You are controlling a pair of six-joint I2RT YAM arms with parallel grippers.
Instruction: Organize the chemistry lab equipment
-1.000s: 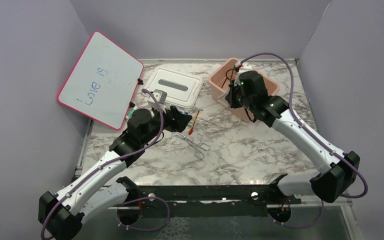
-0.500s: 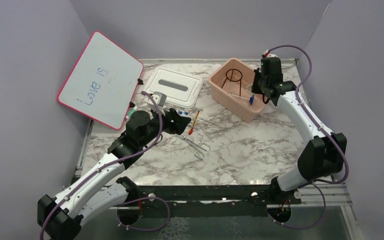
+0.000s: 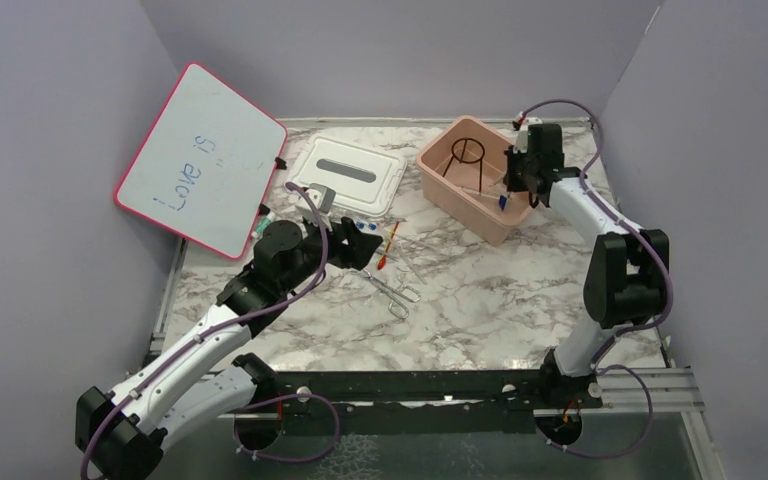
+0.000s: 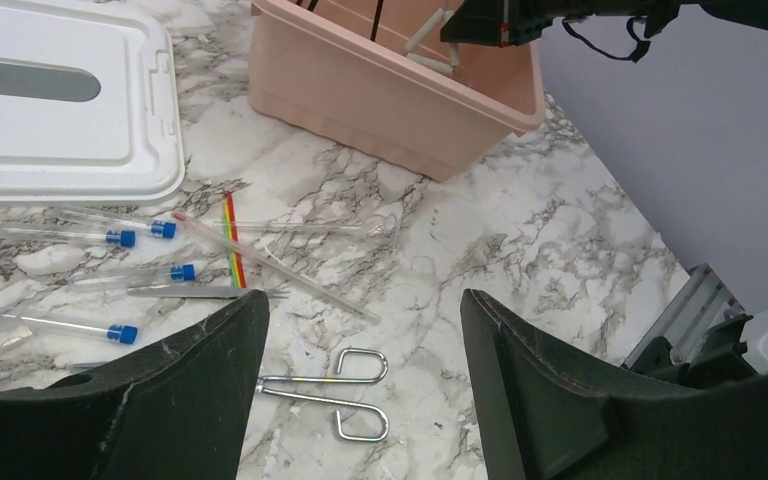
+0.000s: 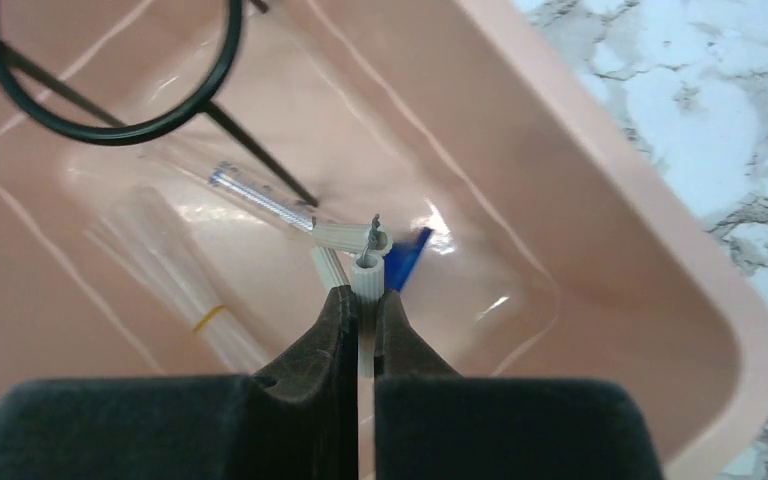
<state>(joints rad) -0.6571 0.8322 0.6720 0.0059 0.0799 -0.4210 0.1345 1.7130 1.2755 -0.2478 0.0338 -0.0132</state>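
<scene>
My left gripper [image 3: 362, 245] [image 4: 360, 312] hovers open over the marble table, with a pair of long metal tongs [image 4: 332, 394] [image 3: 393, 293] lying below its jaws. Clear glass tubes with blue caps [image 4: 120, 238] [image 3: 360, 227] and a thin orange-red stick [image 4: 232, 240] [image 3: 390, 244] lie beyond it. My right gripper [image 3: 513, 187] [image 5: 362, 296] is shut on a ribbed grey handle [image 5: 366, 276] inside the pink bin [image 3: 457, 200] [image 5: 600, 170]. The black wire ring stand [image 3: 468, 152] [image 5: 260, 160], a bundle of glass tubes [image 5: 175, 265] and a blue piece [image 5: 407, 255] are in the bin.
A white lid [image 3: 350, 172] [image 4: 60, 130] lies left of the bin. The pink-framed whiteboard [image 3: 200, 160] leans at the back left. Purple walls enclose the table on three sides.
The right arm has swung from over the bin's near side to its right side, gripper still shut. The left gripper has hardly moved.
</scene>
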